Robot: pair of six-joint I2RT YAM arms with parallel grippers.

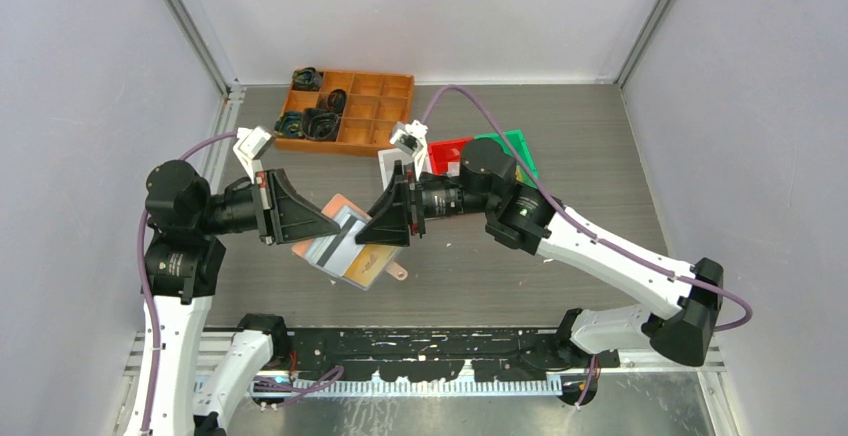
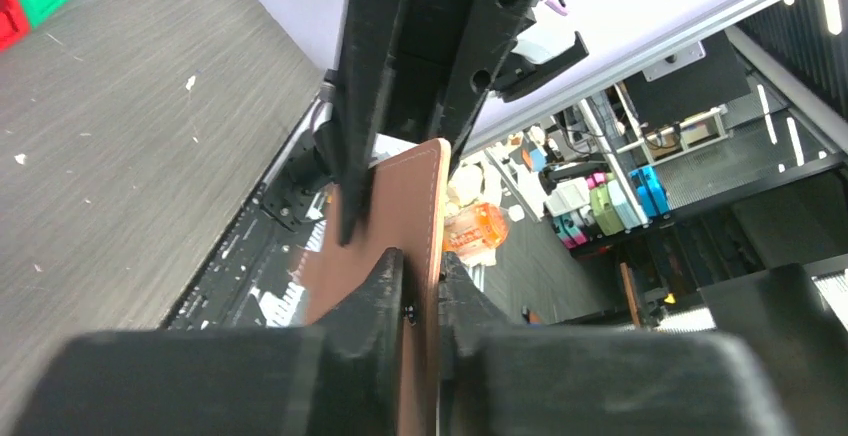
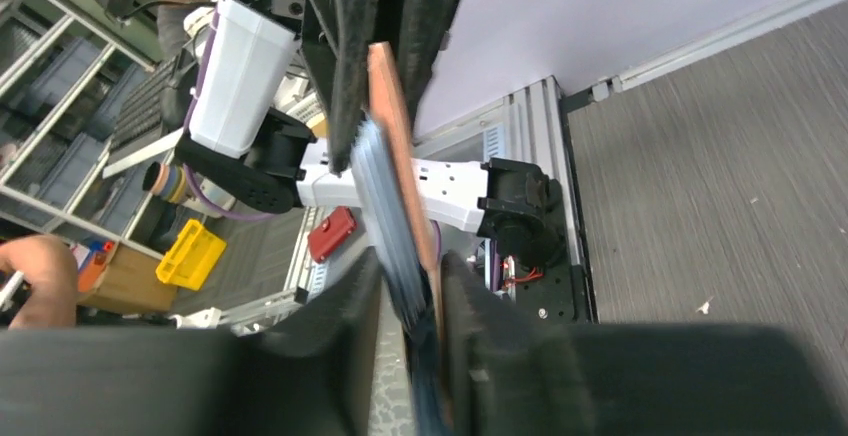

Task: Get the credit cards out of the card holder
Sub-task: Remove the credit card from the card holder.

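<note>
Count, top view.
- Robot arms: 2, left arm [image 1: 175, 256] and right arm [image 1: 600, 251].
- Card holder [image 1: 338, 205]: 1, mid-table between the arms.
- Cards showing in it: 2 faces made out, one orange card [image 1: 368, 266] and one pale striped card [image 1: 322, 252]. Any further cards in the sleeves can't be counted.
- Compartment tray [image 1: 385, 106]: 1, far left of centre.
- Black items [image 1: 307, 79] in the tray: 4 clumps, one per compartment, all at its left end.
- Bins, far right of the tray: 3, one white bin, one red bin [image 1: 447, 153] and one green bin [image 1: 515, 146].
</note>
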